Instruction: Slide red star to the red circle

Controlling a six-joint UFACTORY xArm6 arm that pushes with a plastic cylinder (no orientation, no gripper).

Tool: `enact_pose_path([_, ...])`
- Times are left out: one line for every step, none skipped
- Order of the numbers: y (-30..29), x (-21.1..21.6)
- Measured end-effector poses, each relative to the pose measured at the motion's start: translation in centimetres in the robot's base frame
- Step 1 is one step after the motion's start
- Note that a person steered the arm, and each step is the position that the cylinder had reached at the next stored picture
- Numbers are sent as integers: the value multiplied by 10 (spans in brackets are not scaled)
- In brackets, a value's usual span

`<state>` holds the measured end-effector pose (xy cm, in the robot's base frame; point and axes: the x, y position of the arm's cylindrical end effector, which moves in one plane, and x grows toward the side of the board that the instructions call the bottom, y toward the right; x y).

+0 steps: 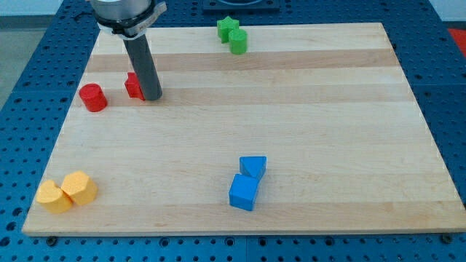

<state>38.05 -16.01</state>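
Since this arm carries no pincer to open or close, my tip (151,97) does the pushing: the red star (133,86) touches its left side, the red circle (93,97) beyond. Push steadily left, centred.

The table (291,109) is seen to be of pale wood laid in lengthwise strips, smooth and matt with a faint grain, and it is set on a blue perforated surface (29,73) that looks like painted metal. The rod ending in my tip (151,97) is shown as dark, smooth and slightly satin. The red star (133,86), red circle (93,97), green (238,41), blue (243,192) and yellow (79,188) blocks appear as solid-coloured, matt, smooth pieces, plastic or painted.
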Motion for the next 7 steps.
enact_pose_path([1,-6])
enact_pose_path([7,-22])
enact_pose_path([7,-23])
enact_pose_path([7,-27])
enact_pose_path([7,-42])
enact_pose_path([7,-50])
enact_pose_path([-13,-47])
